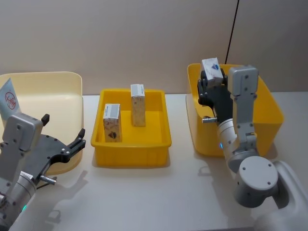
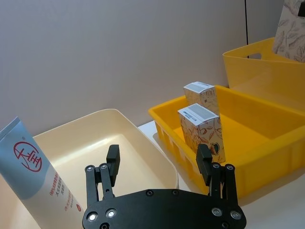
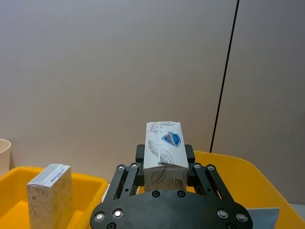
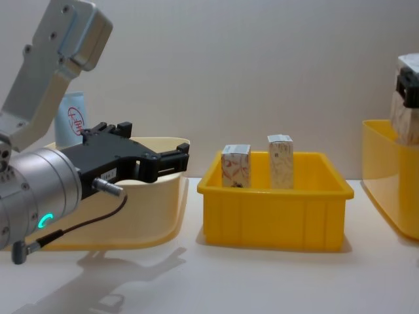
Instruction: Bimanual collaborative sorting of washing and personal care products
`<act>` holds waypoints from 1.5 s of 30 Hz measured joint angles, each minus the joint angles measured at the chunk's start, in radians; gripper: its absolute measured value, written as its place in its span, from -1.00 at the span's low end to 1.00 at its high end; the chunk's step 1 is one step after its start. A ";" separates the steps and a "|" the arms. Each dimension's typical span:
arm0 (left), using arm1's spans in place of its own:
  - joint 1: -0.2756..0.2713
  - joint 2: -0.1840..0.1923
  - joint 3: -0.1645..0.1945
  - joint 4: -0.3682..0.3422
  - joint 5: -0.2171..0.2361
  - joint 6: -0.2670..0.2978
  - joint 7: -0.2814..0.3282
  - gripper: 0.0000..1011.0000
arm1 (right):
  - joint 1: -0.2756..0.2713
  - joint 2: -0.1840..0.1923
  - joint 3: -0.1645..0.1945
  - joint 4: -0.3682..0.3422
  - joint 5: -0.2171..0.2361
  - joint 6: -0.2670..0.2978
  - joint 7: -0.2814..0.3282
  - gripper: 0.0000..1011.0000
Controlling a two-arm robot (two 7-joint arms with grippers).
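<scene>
While the left gripper waits open left of the shallow yellow plastic tray, the right gripper clamps a white leaf-printed carton right of it, seemingly to sort it.

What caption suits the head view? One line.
Right gripper lifts a white leaf-printed carton above the deep yellow plastic bin.

Tube: light blue, red logo, leaning, far left of head view.
Cartons: two upright, frame centre.
Third carton: raised, upper right.
</scene>
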 joint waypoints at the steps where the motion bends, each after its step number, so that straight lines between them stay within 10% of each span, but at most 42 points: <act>1: 0.000 0.000 0.000 0.000 0.000 0.000 0.000 0.98 | 0.000 -0.001 0.000 0.001 -0.001 0.003 0.000 -0.12; 22: 0.000 0.000 0.000 0.000 0.000 0.000 0.000 0.98 | 0.001 -0.015 0.005 0.009 -0.011 0.048 -0.005 0.96; 45: 0.000 0.000 0.000 0.000 0.000 0.000 0.000 0.98 | -0.002 -0.007 0.003 0.010 -0.005 -0.010 0.034 0.98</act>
